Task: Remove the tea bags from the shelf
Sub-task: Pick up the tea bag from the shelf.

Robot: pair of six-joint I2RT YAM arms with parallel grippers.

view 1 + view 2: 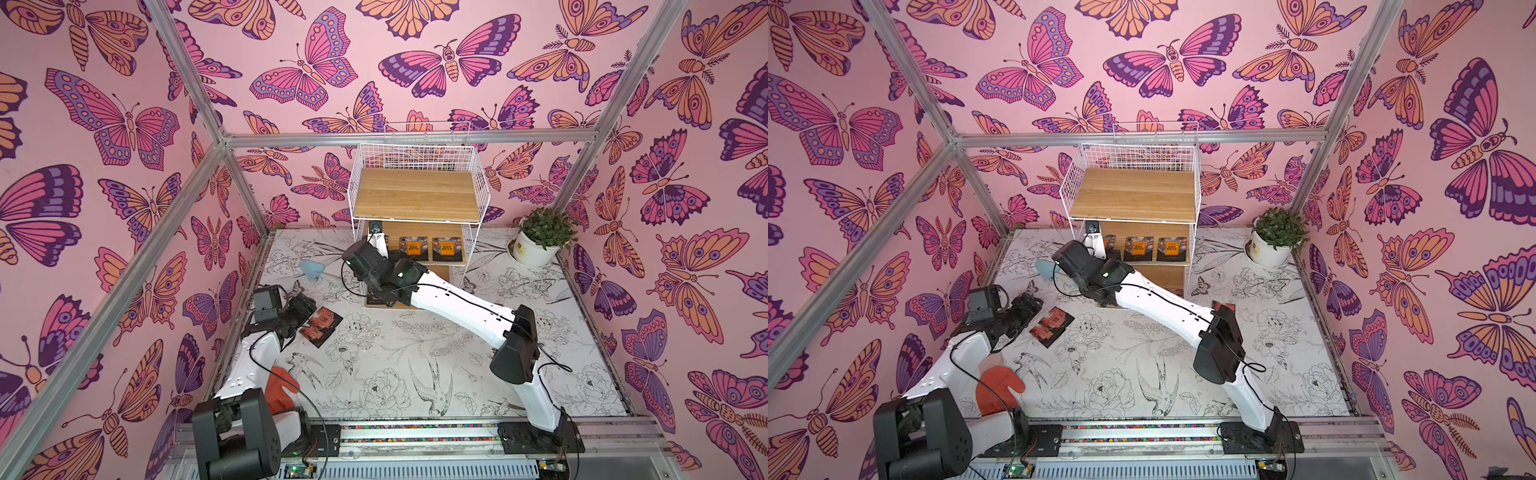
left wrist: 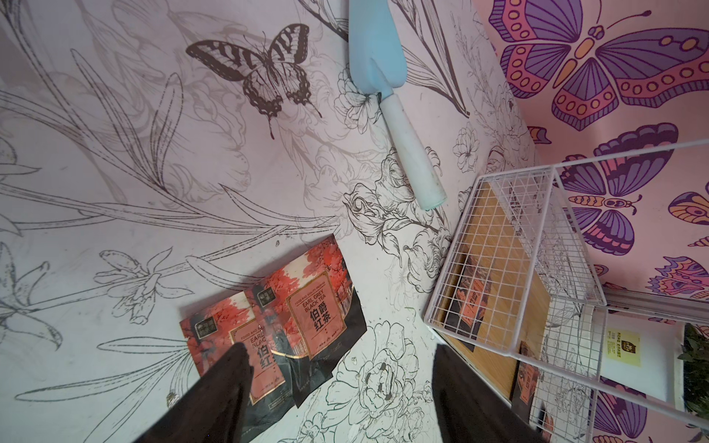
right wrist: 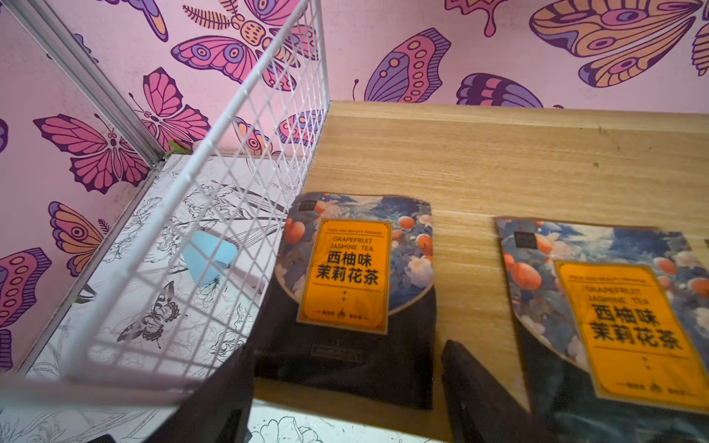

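On the shelf (image 3: pixel 498 153), the grapefruit tea bag (image 3: pixel 356 276) has an orange label reading "FOOD AND BEAUTY PROMISE", "GRAPEFRUIT JASMINE TEA" and "西柚味茉莉花茶". The neighbouring tea bag (image 3: pixel 621 318) repeats the Chinese line; its English is blurred. On the bench (image 2: pixel 153 191), the upper red tea bag (image 2: pixel 310 303) reads "EARL GREY BLACK TEA" and "伯爵红茶". The lower red tea bag (image 2: pixel 226 337) shows only part of that. The yellow sticker (image 2: pixel 623 348) on the white pot is illegible.

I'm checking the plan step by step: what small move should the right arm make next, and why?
Probably ease the right gripper forward and close it on the grapefruit jasmine tea bag right in front of it. The jaws stand open and empty, the bag's black near edge lies between them, and the bag is flat on the shelf board, not yet removed.
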